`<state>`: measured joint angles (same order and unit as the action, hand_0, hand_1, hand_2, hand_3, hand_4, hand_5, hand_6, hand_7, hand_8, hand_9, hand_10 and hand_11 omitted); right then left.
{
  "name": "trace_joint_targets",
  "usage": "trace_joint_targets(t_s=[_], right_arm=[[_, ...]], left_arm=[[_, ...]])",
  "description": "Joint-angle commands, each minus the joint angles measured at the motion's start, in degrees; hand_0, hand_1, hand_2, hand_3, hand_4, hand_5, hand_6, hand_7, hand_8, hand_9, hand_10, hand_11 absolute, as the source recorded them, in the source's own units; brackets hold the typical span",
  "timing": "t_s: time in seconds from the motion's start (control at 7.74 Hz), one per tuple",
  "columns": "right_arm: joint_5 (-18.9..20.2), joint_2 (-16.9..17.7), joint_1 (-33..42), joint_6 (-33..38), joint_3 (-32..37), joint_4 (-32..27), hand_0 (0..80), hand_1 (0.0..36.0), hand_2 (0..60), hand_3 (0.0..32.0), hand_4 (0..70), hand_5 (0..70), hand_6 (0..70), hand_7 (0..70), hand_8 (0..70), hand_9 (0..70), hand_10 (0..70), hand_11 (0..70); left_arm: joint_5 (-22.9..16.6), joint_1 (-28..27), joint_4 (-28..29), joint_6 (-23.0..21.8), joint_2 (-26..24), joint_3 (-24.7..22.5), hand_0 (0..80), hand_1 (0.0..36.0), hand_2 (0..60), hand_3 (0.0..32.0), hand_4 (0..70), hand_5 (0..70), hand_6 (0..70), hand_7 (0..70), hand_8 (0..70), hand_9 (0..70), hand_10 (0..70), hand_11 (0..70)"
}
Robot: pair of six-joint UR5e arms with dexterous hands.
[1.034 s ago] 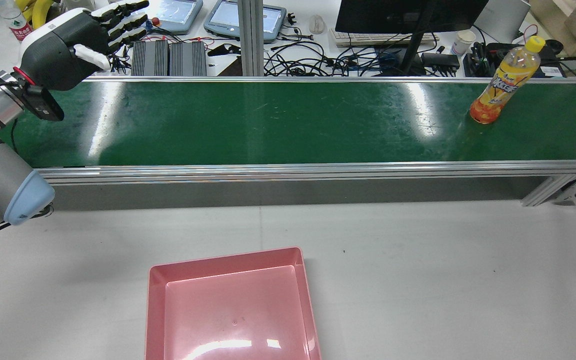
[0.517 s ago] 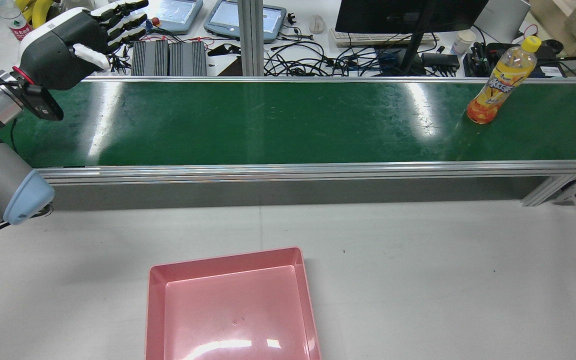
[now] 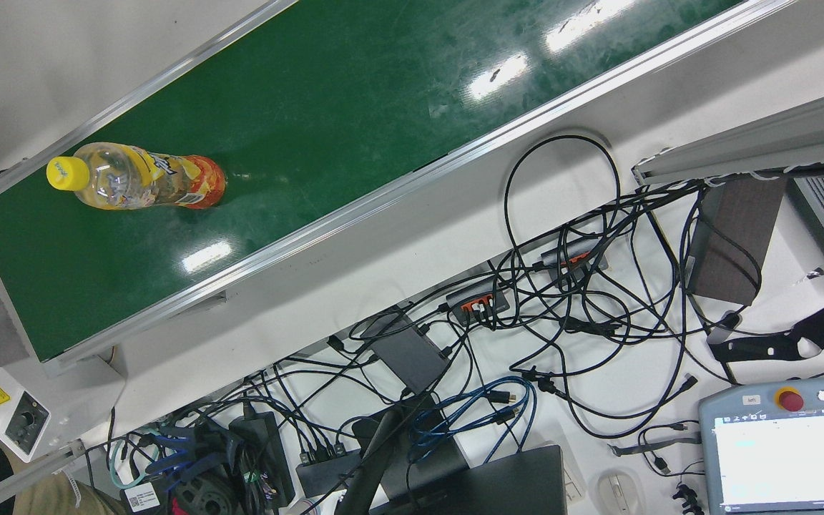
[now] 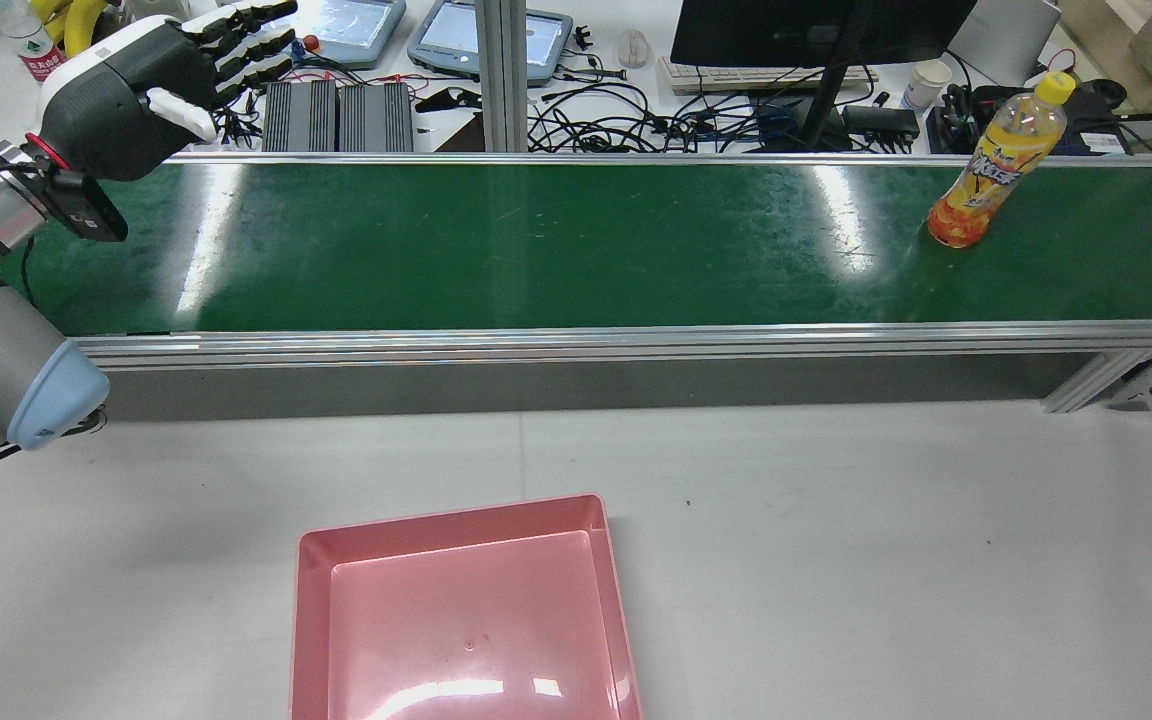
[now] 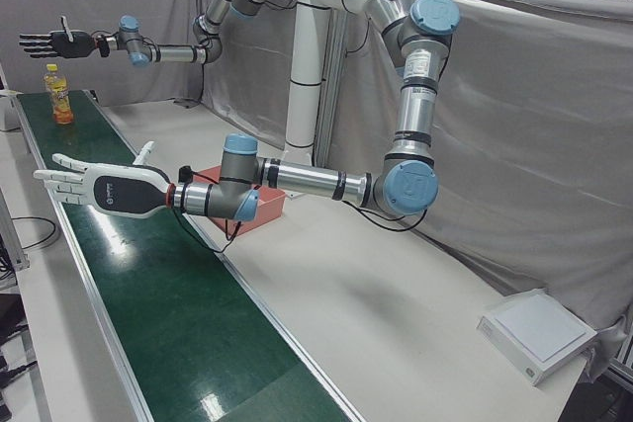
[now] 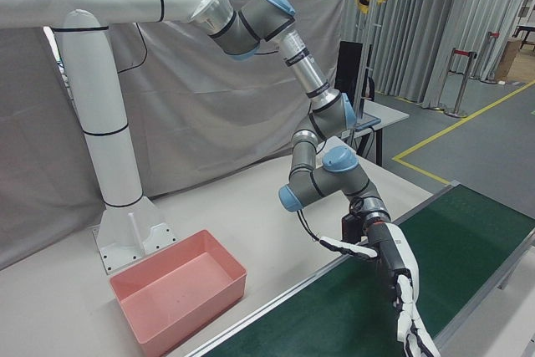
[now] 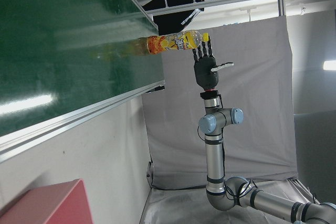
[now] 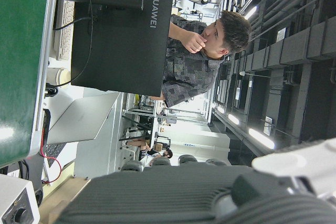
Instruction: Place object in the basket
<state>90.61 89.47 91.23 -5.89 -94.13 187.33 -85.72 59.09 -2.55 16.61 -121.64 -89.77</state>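
White tabletop fills the near side of the station, and on it sits the pink basket (image 4: 311,620), shallow and with nothing in it. Past the table runs a long green belt (image 4: 536,240) between metal rails.

At one end of that belt hangs the left hand (image 4: 136,95), palm flat and fingers stretched out apart, holding nothing. The left-front view shows the same hand (image 5: 99,190) level over the green surface, clear of it.

Toward the other end stands the bottle (image 4: 996,165), upright on the belt, nearer its far rail than its near one. It has a yellow cap, an orange-and-yellow label and orange drink in its lower part. Nothing touches it. From above, the bottle (image 3: 144,186) is seen close to the end of the belt.

Beyond that end the right hand (image 5: 54,43) is raised higher than the bottle's cap, fingers straight and spread, empty. The left hand's camera also catches it (image 7: 207,69), apart from the bottle.

Beyond the belt lies a desk with a dark monitor (image 4: 816,30), a keyboard (image 4: 766,75), a paper cup (image 4: 923,85) and tangled cables (image 4: 636,125). A person (image 8: 205,51) stands behind the monitor.
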Motion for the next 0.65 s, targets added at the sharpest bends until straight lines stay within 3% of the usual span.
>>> trace_joint_targets(t_s=[0.0,0.52], right_arm=[[0.0,0.0,0.0,0.0,0.0,-0.03,0.0,0.0,0.0,0.0,0.0,0.0,0.0,0.0,0.0,0.0,0.0,0.0],[0.0,0.0,0.0,0.0,0.0,0.05,0.0,0.0,0.0,0.0,0.0,0.0,0.0,0.0,0.0,0.0,0.0,0.0]], left_arm=[[-0.06,0.06,0.0,0.0,0.0,-0.05,52.3,3.8,0.0,2.8,13.5,13.1,0.5,0.0,6.1,6.6,4.8,8.1],[0.02,0.14,0.0,0.0,0.0,-0.05,52.4,3.4,0.0,2.8,13.5,12.4,0.4,0.0,6.3,6.9,4.8,8.0]])
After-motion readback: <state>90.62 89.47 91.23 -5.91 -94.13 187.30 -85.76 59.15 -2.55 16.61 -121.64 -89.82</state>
